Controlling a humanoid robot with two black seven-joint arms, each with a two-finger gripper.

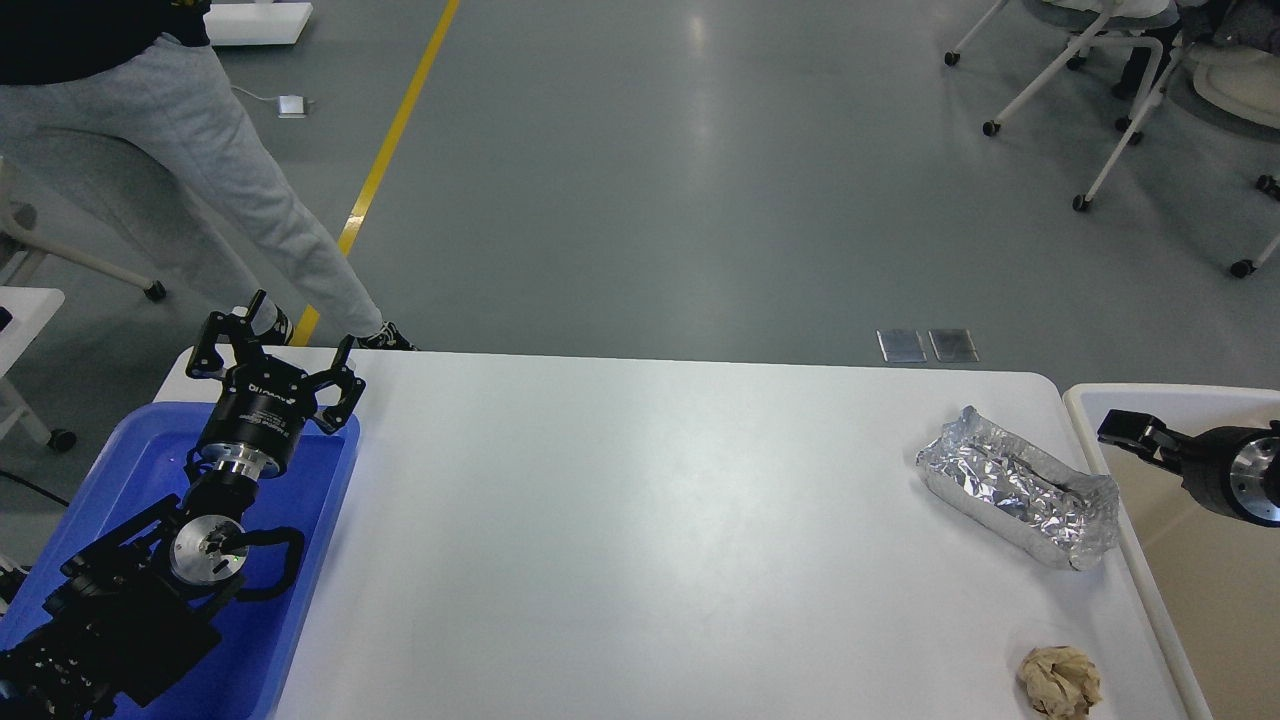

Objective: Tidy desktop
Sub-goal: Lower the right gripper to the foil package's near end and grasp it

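Our left pincer [298, 335] gapes over the tray [310, 520]; the right pincer [1130, 430], unreadable, hovers just right of the foil [1015, 490] on the tabletop [640, 520].

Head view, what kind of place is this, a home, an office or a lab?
Probably a robotics lab or test workshop, not a home: a grey floor with a yellow line marked on it, rolling chairs pushed aside, and a plain white desktop set with a blue tray and beige bin.

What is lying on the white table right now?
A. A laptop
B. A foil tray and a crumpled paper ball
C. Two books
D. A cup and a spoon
B: a crinkled foil tray and a brown paper ball lie near the table's right edge.
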